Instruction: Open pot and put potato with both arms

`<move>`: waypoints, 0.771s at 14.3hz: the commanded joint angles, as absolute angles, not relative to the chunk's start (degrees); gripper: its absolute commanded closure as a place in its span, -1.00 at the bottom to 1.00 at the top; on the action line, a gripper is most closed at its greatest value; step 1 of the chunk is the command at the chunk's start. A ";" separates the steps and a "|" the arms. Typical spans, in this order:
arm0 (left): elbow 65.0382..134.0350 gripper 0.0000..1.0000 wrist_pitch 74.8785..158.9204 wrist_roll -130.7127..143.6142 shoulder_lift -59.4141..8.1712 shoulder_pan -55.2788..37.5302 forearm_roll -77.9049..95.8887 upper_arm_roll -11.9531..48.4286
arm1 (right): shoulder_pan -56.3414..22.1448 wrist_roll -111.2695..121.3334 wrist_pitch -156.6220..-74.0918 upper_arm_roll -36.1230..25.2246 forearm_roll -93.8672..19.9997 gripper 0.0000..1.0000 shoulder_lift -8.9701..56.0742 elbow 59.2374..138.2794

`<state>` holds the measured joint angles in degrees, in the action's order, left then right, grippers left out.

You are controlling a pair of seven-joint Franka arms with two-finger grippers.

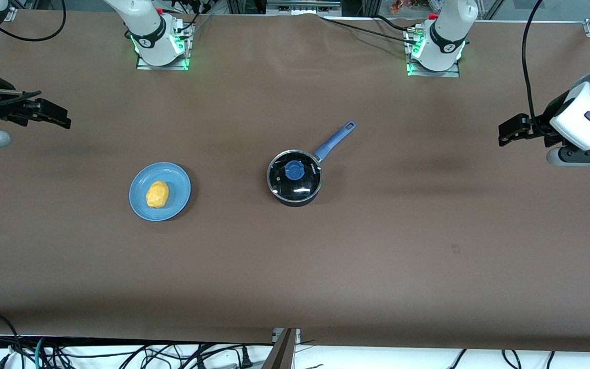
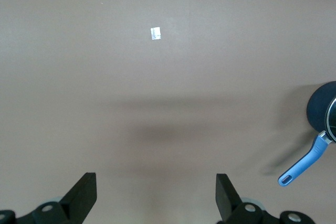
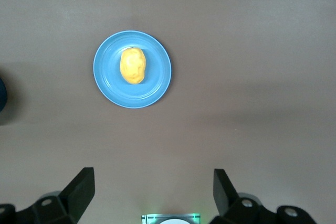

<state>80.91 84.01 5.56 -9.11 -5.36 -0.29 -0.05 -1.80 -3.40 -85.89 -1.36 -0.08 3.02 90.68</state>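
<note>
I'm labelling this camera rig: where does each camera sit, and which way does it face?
Front view: high across the table, facing both bases; pot, potato on plate, left gripper, right gripper.
Left wrist view: looks down past open fingers; shares the pot.
Right wrist view: looks down past open fingers; shares potato and plate.

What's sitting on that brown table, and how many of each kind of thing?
Pot with its glass lid on: 1
Potato: 1
Blue plate under the potato: 1
Total: 3
</note>
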 commanded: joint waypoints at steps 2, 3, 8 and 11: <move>81.65 -1.00 84.11 7.72 -8.35 -5.62 1.31 0.35 | -1.41 -3.25 -85.25 -1.06 0.09 -1.00 2.20 91.23; 81.65 -1.00 84.11 11.30 -8.35 -5.80 3.06 0.35 | -1.41 -3.25 -85.25 -1.14 0.09 -1.00 2.11 91.23; 82.00 -1.00 89.26 23.34 -11.76 -8.78 4.04 6.48 | -1.41 -3.25 -85.17 -1.14 0.09 -1.00 2.20 91.32; 82.35 -1.00 102.44 39.94 -20.09 -15.62 2.90 10.63 | -1.41 -3.25 -85.17 -1.06 0.09 -1.00 2.11 91.32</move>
